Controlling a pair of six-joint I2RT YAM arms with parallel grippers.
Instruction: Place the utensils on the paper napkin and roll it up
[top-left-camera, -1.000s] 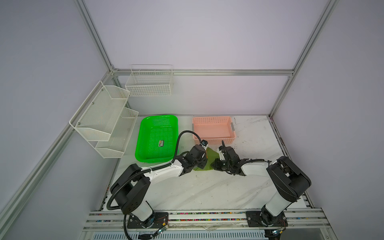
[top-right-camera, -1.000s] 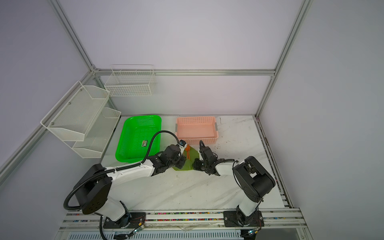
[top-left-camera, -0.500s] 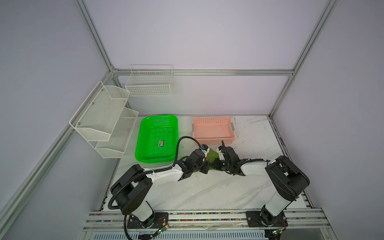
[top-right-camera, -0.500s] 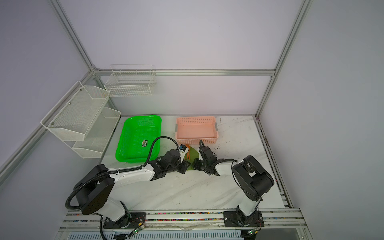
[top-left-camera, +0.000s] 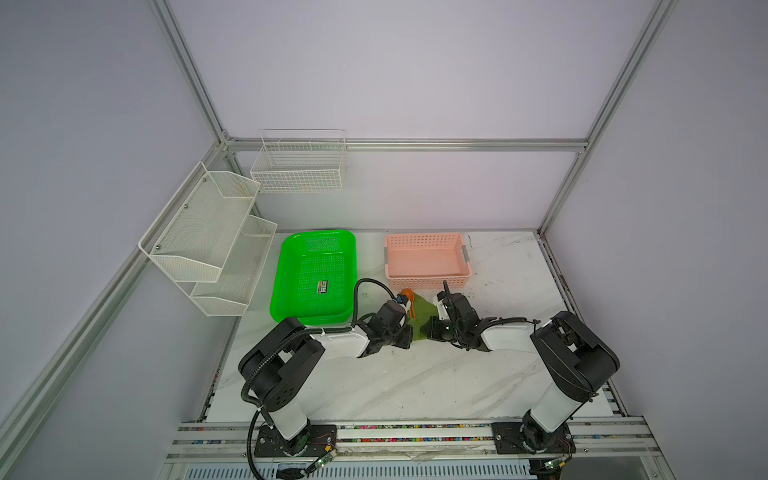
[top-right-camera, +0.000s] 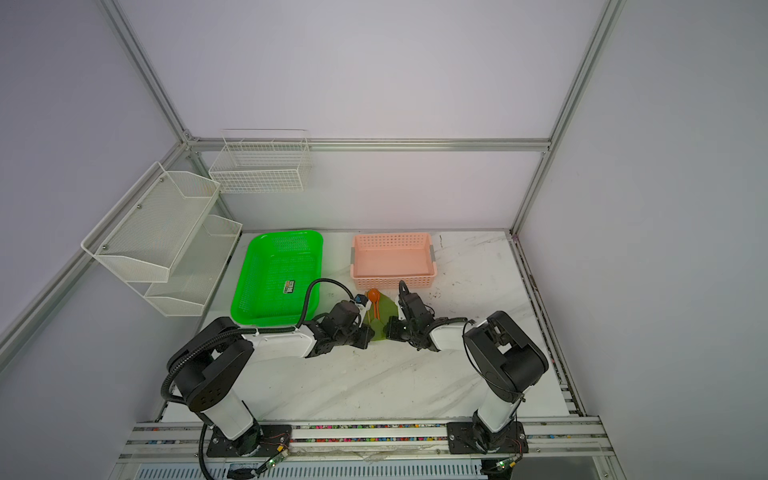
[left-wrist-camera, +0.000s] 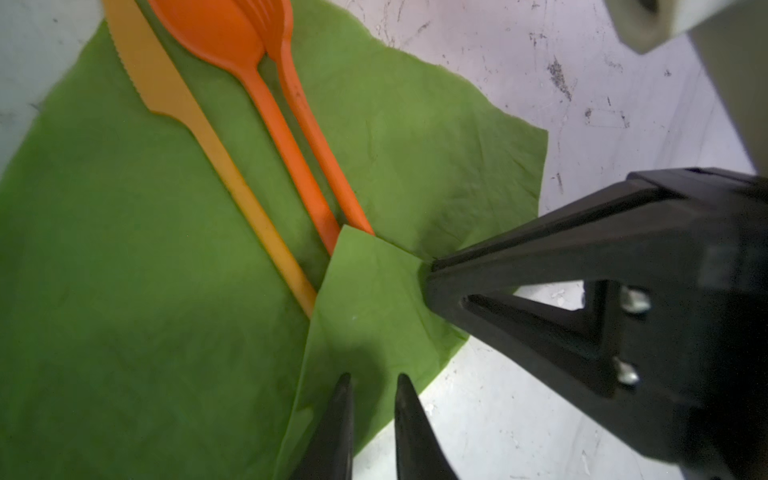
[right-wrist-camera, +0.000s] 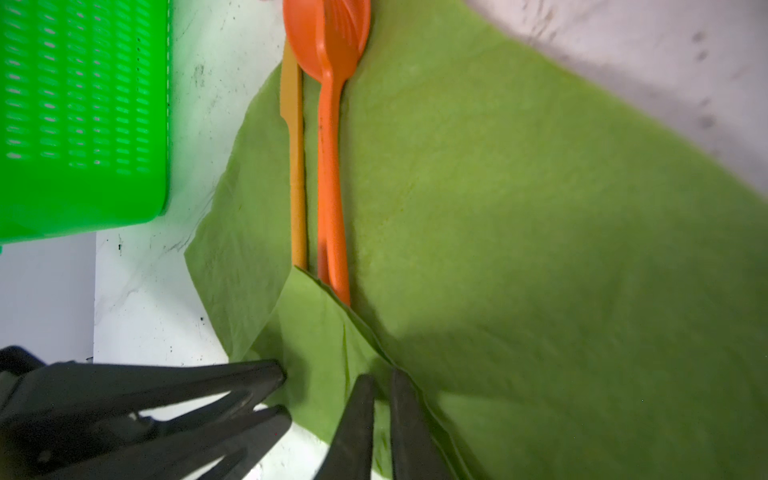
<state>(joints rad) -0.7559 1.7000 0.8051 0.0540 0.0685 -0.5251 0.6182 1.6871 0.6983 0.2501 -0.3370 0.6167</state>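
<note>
The olive-green paper napkin (top-left-camera: 423, 318) (top-right-camera: 384, 318) lies just in front of the pink basket, and its near corner is folded over as a flap (left-wrist-camera: 365, 299). The orange utensils lie side by side on it: knife (left-wrist-camera: 199, 124), spoon (left-wrist-camera: 249, 79) and fork (left-wrist-camera: 316, 137). The flap hides their handle ends. My left gripper (left-wrist-camera: 372, 376) (top-left-camera: 406, 338) hovers at the flap's near edge with its jaws a narrow gap apart. My right gripper (right-wrist-camera: 380, 377) (top-left-camera: 430, 329) pinches the flap's other edge, with paper between its fingers.
A bright green perforated tray (top-left-camera: 316, 274) (right-wrist-camera: 83, 104) stands left of the napkin, close to my left arm. The pink basket (top-left-camera: 426, 259) is empty behind the napkin. White wire racks (top-left-camera: 208, 237) hang on the left and back walls.
My left gripper has come down to the napkin's near folded corner, and its jaws have narrowed. The right gripper has stayed put.
</note>
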